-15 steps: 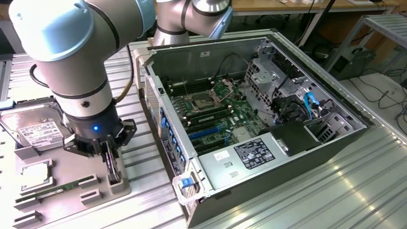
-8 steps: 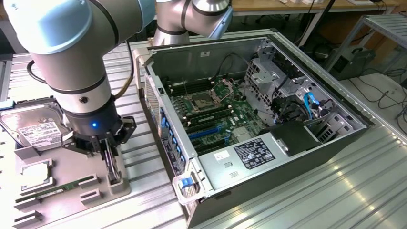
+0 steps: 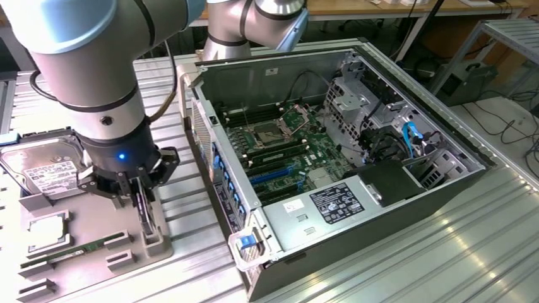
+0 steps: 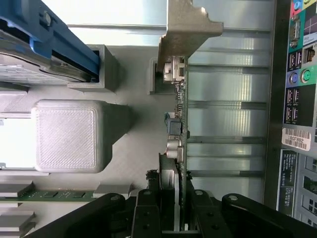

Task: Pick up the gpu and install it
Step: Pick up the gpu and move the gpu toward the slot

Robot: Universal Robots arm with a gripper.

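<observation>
The table (image 3: 471, 252) is ribbed, pale metal sheet. Behind it, at 12 o'clock in the exterior view, stands a wooden desk (image 3: 379, 7), and loose cables (image 3: 509, 129) trail on the floor at 3 o'clock.

At 8 o'clock lies a grey moulded plastic tray (image 3: 93, 214) (image 4: 133, 144). The gpu (image 3: 149, 221) (image 4: 177, 119), a thin card with a green edge crowded with small parts, stands on its long edge in a slot along the tray's 3 o'clock side. Its pale silver-beige metal bracket (image 4: 185, 29) is at the end farthest from the gripper's fingers.

The black gripper (image 3: 139, 189) (image 4: 174, 187) on the grey Universal Robots arm (image 3: 93, 69) reaches straight down over the card. It is clenched on the gpu, one finger against each face, and the card sits in its slot.

On the same tray, the silver boxy hard drive with a white label (image 3: 47, 167) lies at 10 o'clock from the gripper. The square silver processor (image 3: 48, 230) is at 8 o'clock, and the slim green memory stick (image 3: 80, 250) (image 4: 49, 194) lies just below it.

At 3 o'clock from the tray, close beside it, the open black and grey computer case (image 3: 252, 69) (image 4: 297, 99) lies on its side. Its green motherboard (image 3: 286, 151), labelled power supply (image 3: 337, 202) and blue cable (image 3: 411, 136) are exposed. The case's port-lined rear wall rises between the gpu and the motherboard.
</observation>
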